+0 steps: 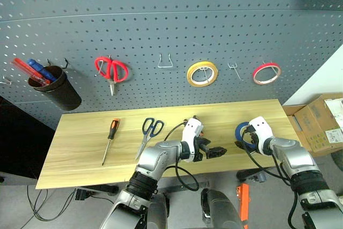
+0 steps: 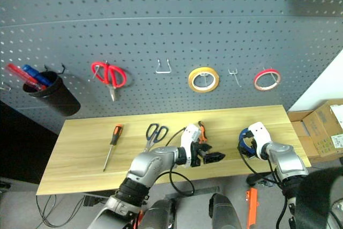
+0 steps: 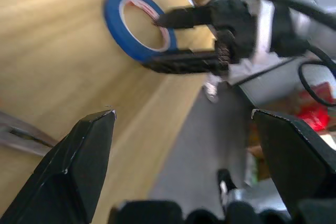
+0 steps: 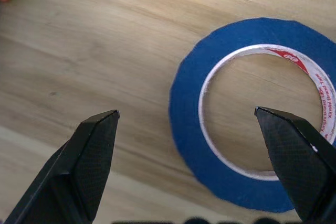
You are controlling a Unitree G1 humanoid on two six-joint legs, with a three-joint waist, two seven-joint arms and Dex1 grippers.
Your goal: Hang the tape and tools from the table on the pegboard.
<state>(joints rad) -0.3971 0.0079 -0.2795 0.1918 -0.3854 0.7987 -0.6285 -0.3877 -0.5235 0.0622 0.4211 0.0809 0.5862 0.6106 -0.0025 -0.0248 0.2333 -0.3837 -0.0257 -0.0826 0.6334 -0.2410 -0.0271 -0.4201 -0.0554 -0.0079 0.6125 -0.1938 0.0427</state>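
Both end effectors spread: right end effector (image 4: 186,124) over blue tape (image 4: 236,135), left end effector (image 1: 214,151) nearby.

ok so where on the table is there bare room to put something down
The widest bare patch of the table is its left end, left of the screwdriver. Another strip runs along the back edge between the orange-handled tool and the blue tape. The front middle is crowded: the left gripper hovers there, and the right gripper is over the tape.
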